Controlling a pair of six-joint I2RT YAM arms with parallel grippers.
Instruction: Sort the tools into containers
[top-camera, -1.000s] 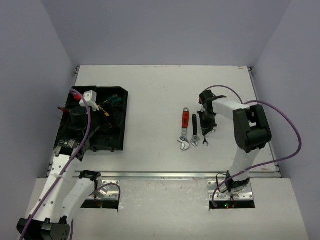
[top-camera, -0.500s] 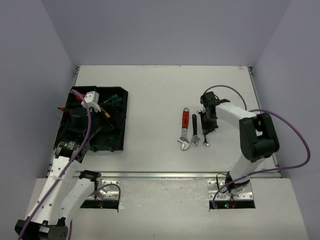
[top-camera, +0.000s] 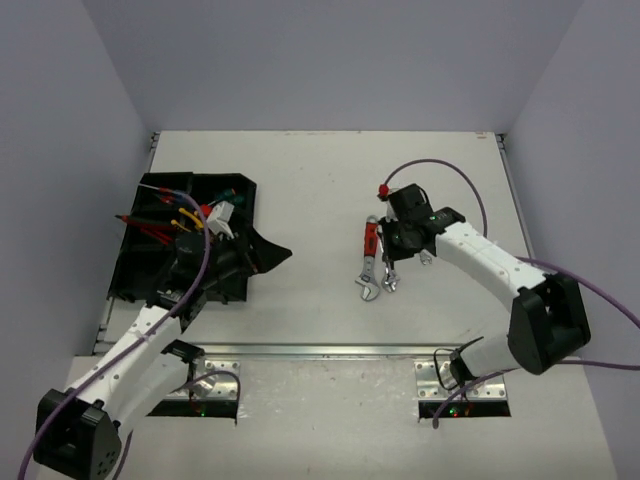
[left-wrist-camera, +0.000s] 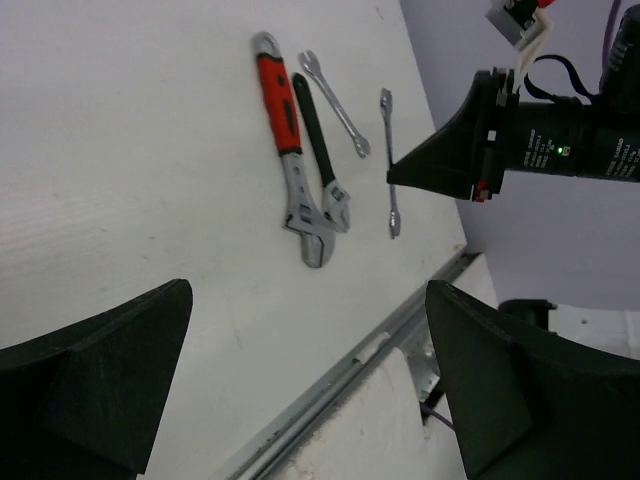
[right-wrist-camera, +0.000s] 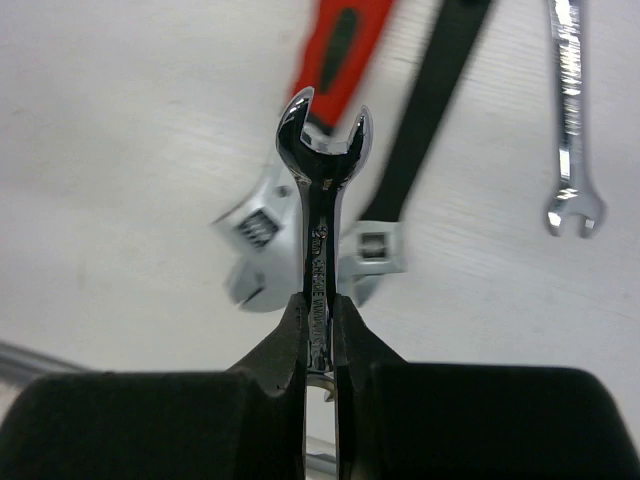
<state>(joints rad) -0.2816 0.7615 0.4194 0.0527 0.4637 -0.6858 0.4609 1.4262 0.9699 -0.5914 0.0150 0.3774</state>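
My right gripper (right-wrist-camera: 318, 305) is shut on a slim silver wrench (right-wrist-camera: 322, 190), whose open end sticks out ahead of the fingers. It hangs above a red-handled adjustable wrench (top-camera: 370, 243) and a black-handled adjustable wrench (right-wrist-camera: 430, 90), which lie side by side. Another silver wrench (right-wrist-camera: 569, 110) lies on the table to their right. My left gripper (top-camera: 270, 250) is open and empty just right of the black organizer tray (top-camera: 128, 262), facing the wrenches. The left wrist view shows the right gripper (left-wrist-camera: 400, 178) holding the silver wrench (left-wrist-camera: 388, 125) beside the red-handled wrench (left-wrist-camera: 282, 100).
The tray holds several tools with red, yellow and green handles (top-camera: 180, 215) in its far compartments. A metal rail (top-camera: 330, 350) runs along the table's near edge. Purple cables (top-camera: 440, 165) loop above the right arm. Walls close in the table on three sides.
The right gripper closed on the silver wrench, lifted it and moved left over the adjustable wrenches. The left arm swung out of the tray to the right, its gripper staying open.
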